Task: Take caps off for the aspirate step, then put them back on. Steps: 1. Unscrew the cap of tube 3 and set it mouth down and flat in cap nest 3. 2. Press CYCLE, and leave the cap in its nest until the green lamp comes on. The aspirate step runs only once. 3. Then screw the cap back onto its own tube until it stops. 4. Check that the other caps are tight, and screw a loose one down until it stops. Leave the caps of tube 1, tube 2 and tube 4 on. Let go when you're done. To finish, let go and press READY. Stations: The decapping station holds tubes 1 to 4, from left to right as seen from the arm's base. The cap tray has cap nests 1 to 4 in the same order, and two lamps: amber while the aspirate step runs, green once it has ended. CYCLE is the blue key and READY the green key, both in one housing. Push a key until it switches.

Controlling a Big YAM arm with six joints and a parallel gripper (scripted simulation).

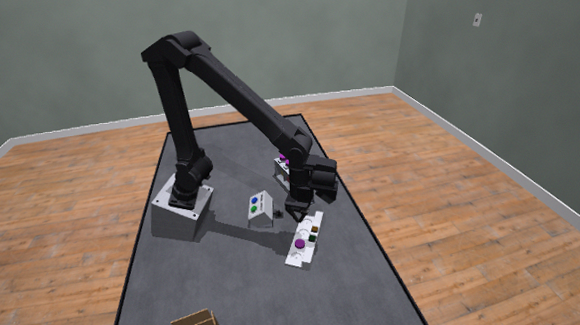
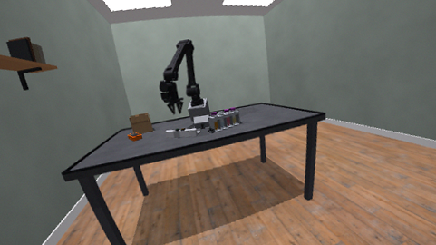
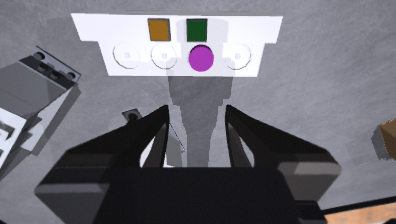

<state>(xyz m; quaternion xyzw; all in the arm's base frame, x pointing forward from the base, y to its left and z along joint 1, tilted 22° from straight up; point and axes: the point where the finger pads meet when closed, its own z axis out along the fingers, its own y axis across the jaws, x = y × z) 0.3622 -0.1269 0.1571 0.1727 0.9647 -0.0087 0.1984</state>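
- A flat white rectangular cap tray [image 3: 90, 30] is lying on the matte, mottled grey table top [image 3: 320, 95], serving here as the reference landmark.
- Four shallow round cap nests are showing in a row along the tray; two square lamp tiles, one amber lamp [image 3: 159, 29] and one dark green lamp [image 3: 197, 29], are sitting behind the nests.
- A smooth round magenta cap [image 3: 201, 58] is resting flat in the third nest, directly in front of the green lamp; the other three nests are showing only their pale rings.
- The glossy black, wedge-fingered parallel gripper [image 3: 196, 131] is hovering above the table near the tray, with its jaws standing about half open and gripping nothing; only the grey surface is showing between the fingers.
- A white sloped key housing [image 1: 261, 206], carrying a blue key and a green key, is standing beside the tray.
- A tube rack [image 2: 223, 121] with magenta-capped tubes is standing beside the tray.
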